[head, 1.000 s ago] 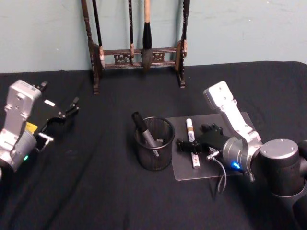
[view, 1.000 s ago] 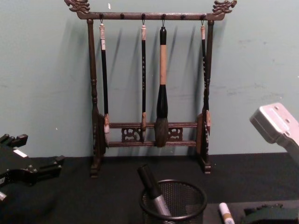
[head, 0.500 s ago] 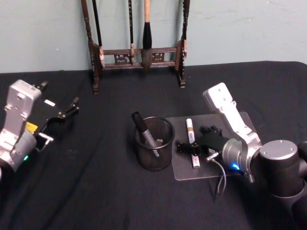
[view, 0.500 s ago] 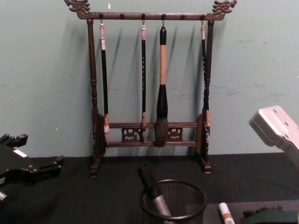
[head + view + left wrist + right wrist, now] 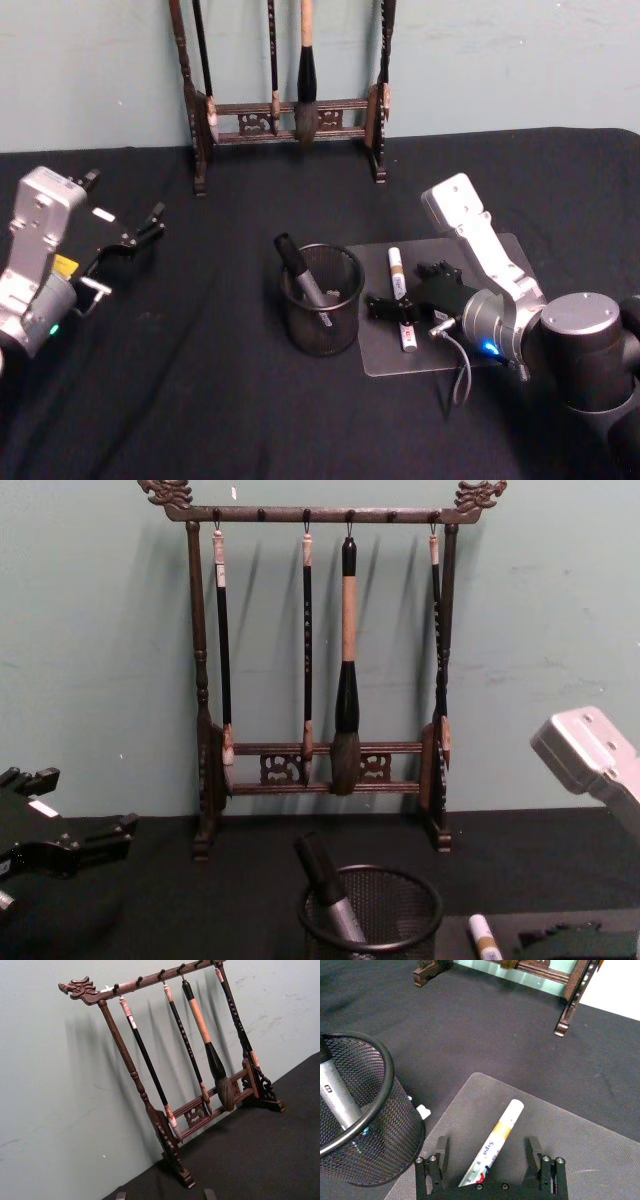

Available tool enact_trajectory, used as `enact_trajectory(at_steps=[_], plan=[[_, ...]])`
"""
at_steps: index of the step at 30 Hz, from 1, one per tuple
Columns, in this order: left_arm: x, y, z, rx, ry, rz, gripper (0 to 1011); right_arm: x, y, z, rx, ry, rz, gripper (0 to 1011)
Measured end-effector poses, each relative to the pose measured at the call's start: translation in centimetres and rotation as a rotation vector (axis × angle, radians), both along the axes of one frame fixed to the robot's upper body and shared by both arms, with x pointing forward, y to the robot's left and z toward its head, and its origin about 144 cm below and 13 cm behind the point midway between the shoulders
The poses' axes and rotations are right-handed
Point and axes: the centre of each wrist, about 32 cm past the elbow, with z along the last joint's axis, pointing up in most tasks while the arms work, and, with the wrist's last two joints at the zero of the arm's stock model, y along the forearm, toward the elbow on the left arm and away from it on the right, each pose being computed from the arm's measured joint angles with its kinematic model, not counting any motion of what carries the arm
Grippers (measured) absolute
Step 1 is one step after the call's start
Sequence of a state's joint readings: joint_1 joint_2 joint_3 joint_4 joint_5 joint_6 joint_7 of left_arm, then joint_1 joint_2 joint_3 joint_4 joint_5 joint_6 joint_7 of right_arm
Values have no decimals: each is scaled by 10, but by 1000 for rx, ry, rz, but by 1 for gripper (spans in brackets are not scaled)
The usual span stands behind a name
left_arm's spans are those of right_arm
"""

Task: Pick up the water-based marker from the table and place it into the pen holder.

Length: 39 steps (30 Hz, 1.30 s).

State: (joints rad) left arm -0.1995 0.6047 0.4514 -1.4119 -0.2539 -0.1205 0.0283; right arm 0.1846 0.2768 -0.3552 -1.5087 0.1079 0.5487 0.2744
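On the black-clothed table (image 5: pixel 200 400), in front of the brush rack (image 5: pixel 281 768), the right arm reaches in low from the right. Its right gripper (image 5: pixel 402 290) is tipped down over the grey mat (image 5: pixel 385 355), fingers spread apart. The left gripper (image 5: pixel 122 208) hangs at the left, likewise spread. A mesh pen holder (image 5: pixel 340 325) stands just left of the mat, with a dark pen (image 5: pixel 300 272) leaning inside. Between the right fingers the water-based marker (image 5: pixel 502 1127) lies flat on the mat, white with an orange band.

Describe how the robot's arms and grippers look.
Both arms have silver-grey boxy wrist housings and black two-fingered grippers. Near the left gripper sit a yellow label and white tag; behind the right gripper, a blue light and looping grey cable.
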Motion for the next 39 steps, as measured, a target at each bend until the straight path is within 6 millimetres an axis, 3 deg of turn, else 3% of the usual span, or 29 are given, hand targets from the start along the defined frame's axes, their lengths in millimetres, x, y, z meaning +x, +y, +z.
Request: enact_trajectory(at_steps=[10,18,33,39], plan=[[0,0,0,0,0,0,1001,0,0,0,2,1,-1,1000],[0,0,0,0,0,0,1001,0,0,0,3,2,-2,864],[0,0,0,0,0,0,1001,0,0,0,3,2,-3,361],[0,0,0,0,0,0,1001,0,0,0,3,2,-3,203]])
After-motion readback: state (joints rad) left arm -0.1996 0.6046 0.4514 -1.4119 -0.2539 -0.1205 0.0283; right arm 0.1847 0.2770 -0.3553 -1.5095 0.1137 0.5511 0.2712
